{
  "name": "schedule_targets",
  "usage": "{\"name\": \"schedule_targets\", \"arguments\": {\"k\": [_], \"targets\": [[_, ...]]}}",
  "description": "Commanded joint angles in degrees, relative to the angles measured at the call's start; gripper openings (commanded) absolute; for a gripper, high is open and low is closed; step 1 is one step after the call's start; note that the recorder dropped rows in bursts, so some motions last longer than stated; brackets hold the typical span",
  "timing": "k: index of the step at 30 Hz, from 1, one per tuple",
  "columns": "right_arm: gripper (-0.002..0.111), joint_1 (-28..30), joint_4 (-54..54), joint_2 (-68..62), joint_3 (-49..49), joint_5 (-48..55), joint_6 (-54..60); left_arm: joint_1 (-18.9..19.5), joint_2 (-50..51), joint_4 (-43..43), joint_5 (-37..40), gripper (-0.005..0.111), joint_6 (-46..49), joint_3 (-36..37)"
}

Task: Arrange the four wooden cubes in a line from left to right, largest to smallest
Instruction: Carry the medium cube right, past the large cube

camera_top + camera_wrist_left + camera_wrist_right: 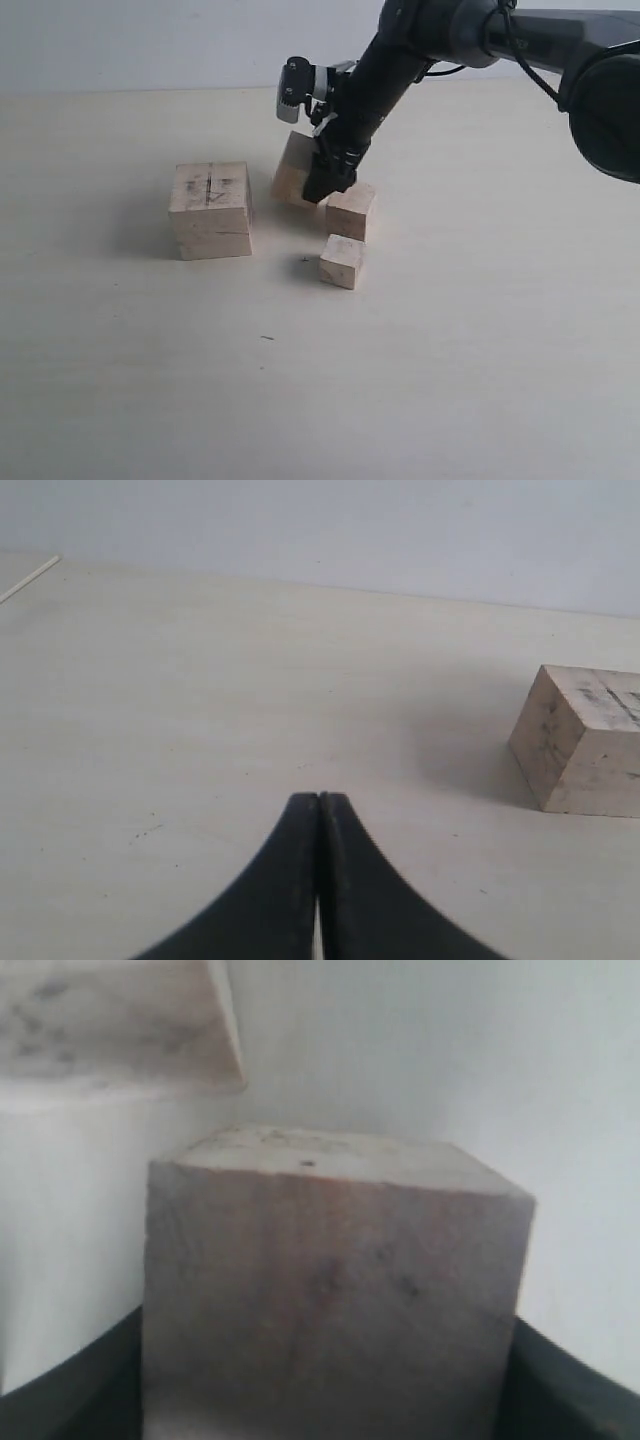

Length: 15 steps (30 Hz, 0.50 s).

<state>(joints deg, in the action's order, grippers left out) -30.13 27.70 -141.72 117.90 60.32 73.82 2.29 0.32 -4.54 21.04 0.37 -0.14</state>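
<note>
Big cube [210, 208] is sitting on bench [450, 380], well apart from R jaws. 2nd cube [291, 168], tilted, is being clamped betw. R jaws; 3rd cube [350, 211] just beside, small cube [341, 262] near. L jaws are sitting closed, empty. Wood prob. light, stiff; grip opposite flat faces.

I see, beneath my reach: tabletop [470, 390] pale, matte, faint wood grain, a few dark specks [267, 338]. Wall [150, 40] plain bluish-white, meeting the tabletop along its far edge. Light soft, diffuse; shadows on the tabletop blurred.
</note>
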Motion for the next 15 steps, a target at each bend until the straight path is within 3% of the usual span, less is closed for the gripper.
{"name": "schedule_targets", "arguments": {"k": [1,8,15], "targets": [[0.0,3.1,-1.5,2.06,0.18,9.51,0.14,-0.31,-0.32,0.1,-0.65,0.0,-0.37,0.14],[0.0,3.6,10.89,3.41,0.18,9.64,7.29,-0.31,-0.32,0.1,-0.65,0.0,-0.37,0.14],[0.0,0.08,3.18,1.25,0.18,9.64,8.6,-0.31,-0.32,0.1,-0.65,0.0,-0.37,0.14]]}}
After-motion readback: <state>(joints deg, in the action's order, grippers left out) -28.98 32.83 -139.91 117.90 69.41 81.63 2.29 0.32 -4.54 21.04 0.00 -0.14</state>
